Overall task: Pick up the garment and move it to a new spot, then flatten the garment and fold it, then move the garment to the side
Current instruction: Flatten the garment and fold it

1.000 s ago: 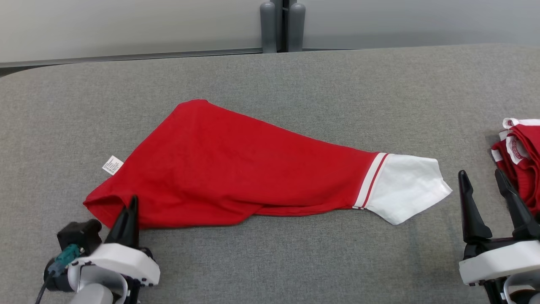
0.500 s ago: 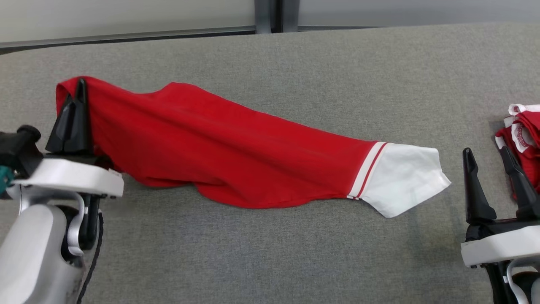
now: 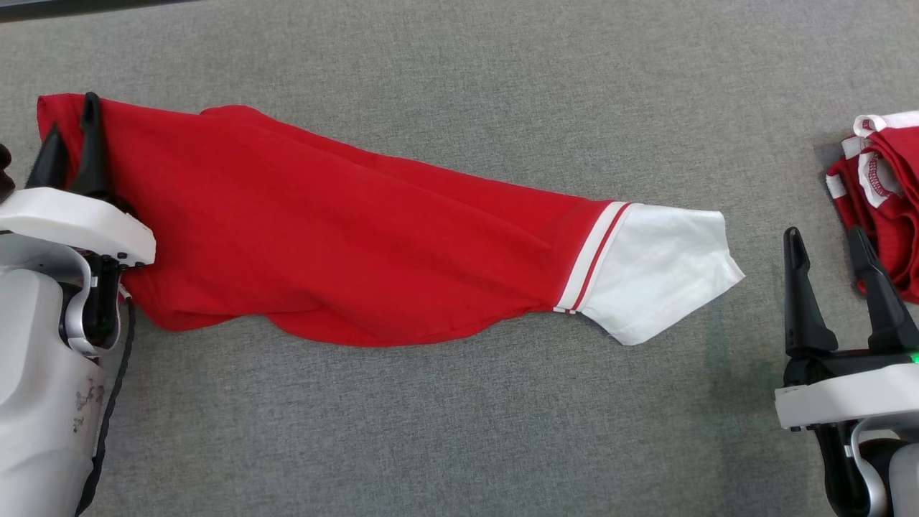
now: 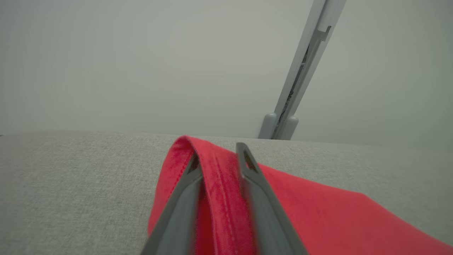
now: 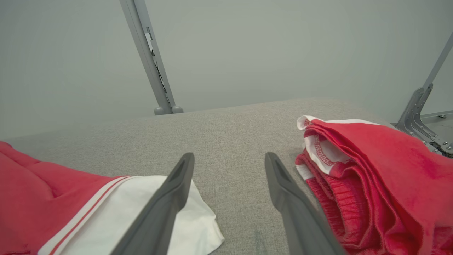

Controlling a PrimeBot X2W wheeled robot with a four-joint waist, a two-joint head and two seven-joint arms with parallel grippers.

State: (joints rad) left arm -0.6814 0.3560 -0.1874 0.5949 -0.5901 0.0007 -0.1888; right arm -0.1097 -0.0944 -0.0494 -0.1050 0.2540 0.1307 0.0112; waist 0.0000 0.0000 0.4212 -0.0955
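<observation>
- Since a second ago the left gripper (image 4: 218, 152) has taken the red hem from the near-left corner out to 10 o'clock on the table. The garment (image 3: 344, 244) has gone from a squat triangle to a long band. The head camera has also tipped down, so part of that shift is the view's own.
- Left fingers (image 4: 254, 184): a second ago they read as one blade. They now stand slightly apart with the stitched hem fold between them. I cannot tell whether they still pinch the fold or have just let it go.
- Judged reason for that hold: pulling one hem corner away from the far end takes out slack, which fits the flattening step.
- Right gripper (image 3: 823, 233): at 4 o'clock, fingers spread wide and holding nothing. It is parked just beyond the white sleeve (image 3: 653, 280), probably so it can pin or take that end.
- Garment position: on the grey table (image 3: 459, 431), running from 10 o'clock down to 3 o'clock. The hem end is at the left gripper. The striped band (image 3: 592, 255) and white sleeve are at the right end, close to the right fingers but apart from them.
- Garment condition: the near edge at 7 o'clock still bulges in soft folds, so it is not yet flat and the fold has not begun.
- Second red garment (image 3: 879, 194): bunched at 3 o'clock by the table edge, just right of the right gripper. It looks like a separate item set aside.
- Risk: the right fingers could snag that pile if they sweep outward.
</observation>
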